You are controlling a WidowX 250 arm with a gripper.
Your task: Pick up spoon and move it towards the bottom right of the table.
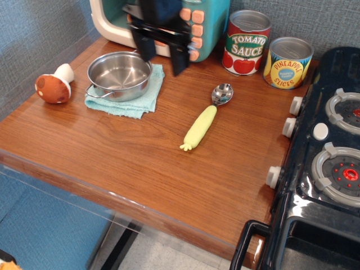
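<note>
Reddish-brown wood-grain table [135, 163], clear plastic lip along the front edge. The spoon [206, 117] lies flat near the table's middle, untouched: shiny bowl toward 1 o'clock, pale yellow-green ridged handle running down toward 7 o'clock.

The gripper [163, 52] hangs at about 11 o'clock from the spoon, well apart from it, in front of the toy microwave [197, 22]. Its two black fingers are spread wide and point down; nothing sits between them. It is above the surface, not in contact with anything I can make out.

Neighbours: steel pot [119, 75] on a teal cloth [126, 98] at 9 o'clock of the spoon bowl; mushroom toy [54, 85] further out at 9; tomato sauce can [248, 42] and pineapple can [287, 62] at 1 to 2 o'clock; black toy stove [320, 163] along the 3 o'clock side.

Step in hand, as I judge it: approach, grasp not yet begun. To do it well:
- Travel toward 5 o'clock until centred over the handle, not the bowl. The handle is thick and ridged; the metal bowl looks likely to slip.
- Turn the wrist so the fingers straddle the handle across its long axis.
- Descend straight, close at mid-handle so the spoon lifts level.
- Destination is toward 5 o'clock; keep clear of the stove knobs [289, 127] there.
</note>
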